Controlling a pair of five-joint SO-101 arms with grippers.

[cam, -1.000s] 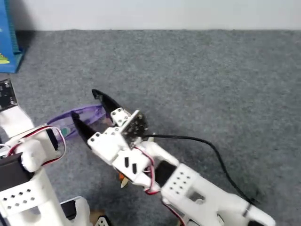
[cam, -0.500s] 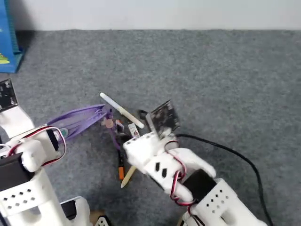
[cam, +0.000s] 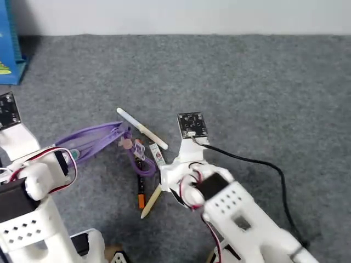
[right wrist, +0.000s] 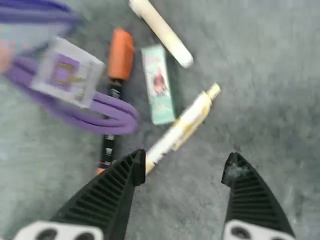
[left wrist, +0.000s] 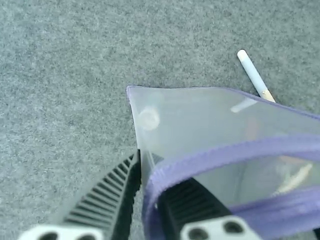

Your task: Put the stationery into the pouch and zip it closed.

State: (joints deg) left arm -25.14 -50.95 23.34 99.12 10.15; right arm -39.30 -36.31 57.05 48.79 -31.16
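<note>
The clear pouch (cam: 93, 138) with purple zip edges lies left of centre, and my left gripper (left wrist: 142, 167) is shut on its corner (left wrist: 150, 130). To its right lie a white pen (cam: 142, 129), a small green eraser (right wrist: 157, 83), an orange-capped black marker (right wrist: 116, 80), a cream pen (right wrist: 179, 126) and the pouch's purple strap loop (right wrist: 85, 114) with a tag (right wrist: 67, 77). My right gripper (right wrist: 184, 172) hangs open just above the cream pen, holding nothing. In the high view the right arm's wrist (cam: 189, 178) covers that gripper.
Grey carpet (cam: 263, 82) stretches free to the right and back. A blue box (cam: 8, 44) stands at the far left edge. A white wall strip runs along the back. The right arm's black cable (cam: 263, 164) trails to the right.
The right arm pulled back from above the pouch and tipped its gripper downward over the pens, uncovering the stationery. The left arm and pouch stayed put.
</note>
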